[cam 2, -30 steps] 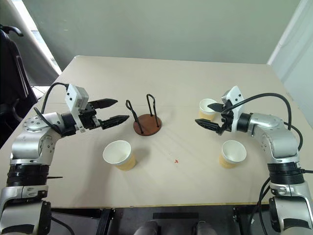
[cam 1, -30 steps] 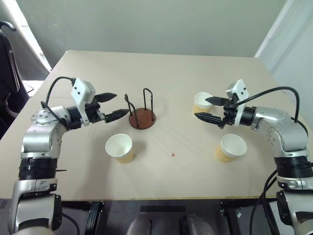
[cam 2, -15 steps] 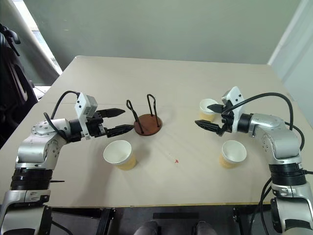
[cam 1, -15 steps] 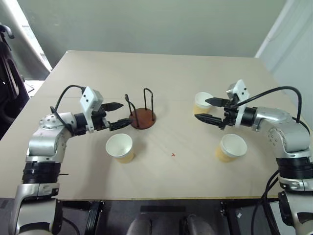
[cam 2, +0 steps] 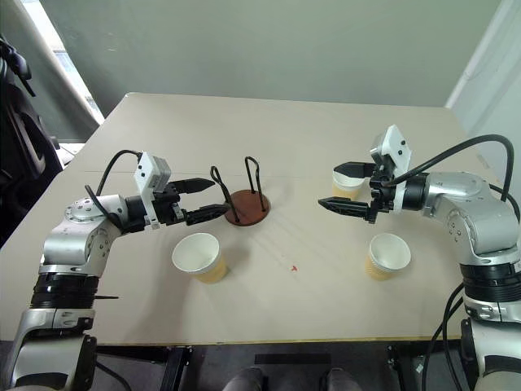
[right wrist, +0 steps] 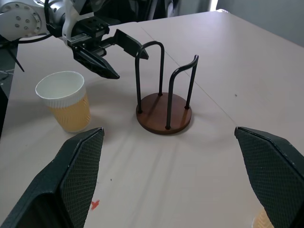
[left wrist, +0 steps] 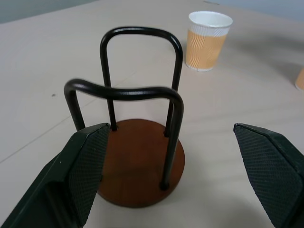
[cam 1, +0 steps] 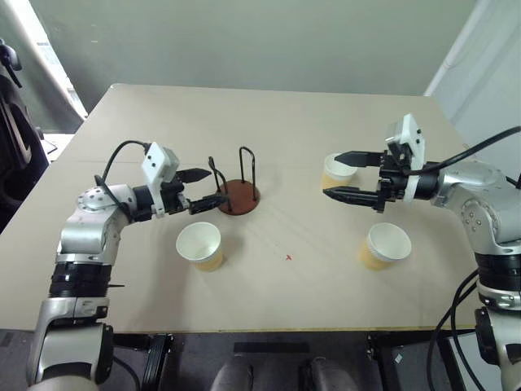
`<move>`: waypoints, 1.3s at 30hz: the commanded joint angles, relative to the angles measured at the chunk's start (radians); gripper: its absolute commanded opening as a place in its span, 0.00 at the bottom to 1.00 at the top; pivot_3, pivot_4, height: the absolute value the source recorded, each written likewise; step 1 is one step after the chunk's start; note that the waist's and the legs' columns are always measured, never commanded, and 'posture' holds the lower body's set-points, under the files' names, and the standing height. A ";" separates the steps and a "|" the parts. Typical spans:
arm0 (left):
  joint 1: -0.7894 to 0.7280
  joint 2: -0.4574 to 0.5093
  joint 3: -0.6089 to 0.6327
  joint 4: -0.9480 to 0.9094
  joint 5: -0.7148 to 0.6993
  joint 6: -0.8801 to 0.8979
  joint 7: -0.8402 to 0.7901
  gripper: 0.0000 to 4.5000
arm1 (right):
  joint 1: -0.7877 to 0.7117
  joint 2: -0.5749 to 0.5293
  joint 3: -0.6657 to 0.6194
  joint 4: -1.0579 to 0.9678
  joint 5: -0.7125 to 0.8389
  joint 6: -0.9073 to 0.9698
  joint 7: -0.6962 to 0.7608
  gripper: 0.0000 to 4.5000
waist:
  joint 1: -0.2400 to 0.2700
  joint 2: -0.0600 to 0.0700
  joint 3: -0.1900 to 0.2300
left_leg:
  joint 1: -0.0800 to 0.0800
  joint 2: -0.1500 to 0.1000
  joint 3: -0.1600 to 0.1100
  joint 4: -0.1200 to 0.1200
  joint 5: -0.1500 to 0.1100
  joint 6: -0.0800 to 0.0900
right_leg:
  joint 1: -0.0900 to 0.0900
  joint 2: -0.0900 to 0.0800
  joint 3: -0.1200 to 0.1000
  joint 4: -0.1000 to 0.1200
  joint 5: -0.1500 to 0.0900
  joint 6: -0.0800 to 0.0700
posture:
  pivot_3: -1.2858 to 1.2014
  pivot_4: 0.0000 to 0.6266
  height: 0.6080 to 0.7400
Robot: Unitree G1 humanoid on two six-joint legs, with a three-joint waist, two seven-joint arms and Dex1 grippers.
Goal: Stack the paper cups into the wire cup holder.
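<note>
The wire cup holder [cam 1: 238, 196], a reddish-brown disc with two black wire loops, stands left of the table's middle. My left gripper [cam 1: 214, 187] is open, its tips just left of the holder and level with the loops; its fingers [left wrist: 80, 171] flank the holder [left wrist: 142, 166] in the left wrist view. Three paper cups stand upright: one [cam 1: 199, 245] in front of the left gripper, one [cam 1: 337, 170] at the right, one [cam 1: 386, 245] at the near right. My right gripper [cam 1: 327, 174] hovers open, with the far right cup seen between its fingers.
The beige table [cam 1: 269, 114] has bare room behind the holder and in the middle front, where a small red mark [cam 1: 287, 257] lies. A dark chair [cam 2: 20, 147] stands beyond the table's left edge.
My left gripper has slid right, closer to the holder. The right gripper has lifted and its wrist has rolled, still beside the far right cup. Cups and holder have not moved.
</note>
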 commanded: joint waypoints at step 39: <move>-0.179 -0.100 -0.147 0.007 0.025 -0.064 -0.217 0.00 | -0.006 -0.049 -0.041 -0.075 0.028 0.017 -0.024 1.00 | 0.007 0.000 0.000 | 0.000 0.000 0.000 0.001 0.000 0.000 | 0.001 0.000 0.000 0.000 0.000 0.001 | 0.52 0.24 1.00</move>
